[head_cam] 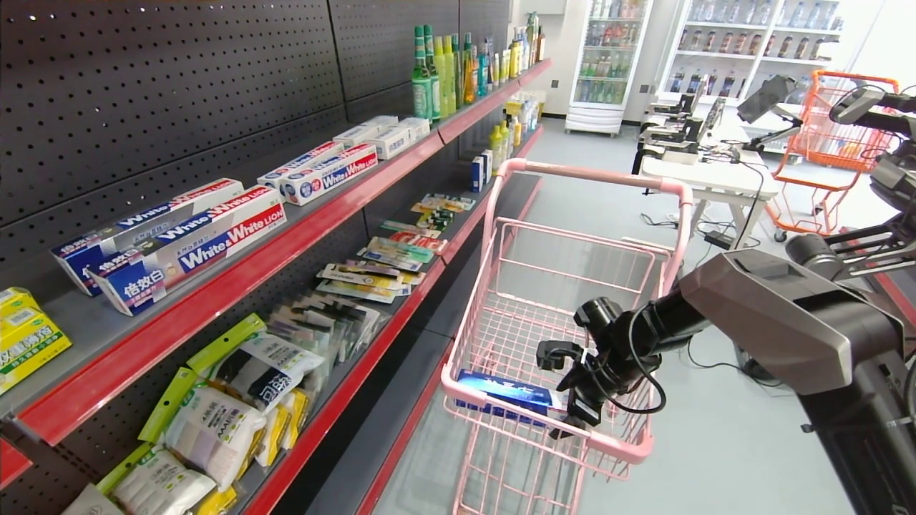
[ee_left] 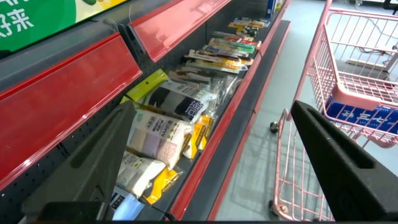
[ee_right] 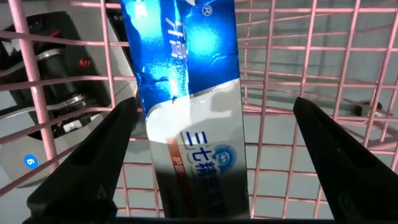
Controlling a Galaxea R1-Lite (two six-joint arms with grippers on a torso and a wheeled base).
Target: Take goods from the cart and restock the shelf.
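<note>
A pink wire cart (head_cam: 494, 214) stands beside the red-edged shelf (head_cam: 215, 300). One blue and white toothpaste box (head_cam: 504, 392) lies on the cart's mesh floor by the near rim. My right gripper (head_cam: 567, 418) is down inside the cart at the box's end. In the right wrist view the box (ee_right: 193, 124) lies between the widely spread fingers (ee_right: 93, 168) of the open right gripper (ee_right: 212, 102), and no contact is visible. My left gripper (ee_left: 212, 106) is open and holds nothing, facing the lower shelf's packets (ee_left: 168, 130), with the cart (ee_left: 360, 93) off to one side.
Toothpaste boxes (head_cam: 193, 236) lie along the upper shelf, with bottles (head_cam: 444, 71) farther down. Packets and flat cards (head_cam: 372, 272) fill the lower shelf. A white table (head_cam: 715, 179), an orange cart (head_cam: 830, 143) and a glass-door cooler (head_cam: 608, 64) stand across the aisle.
</note>
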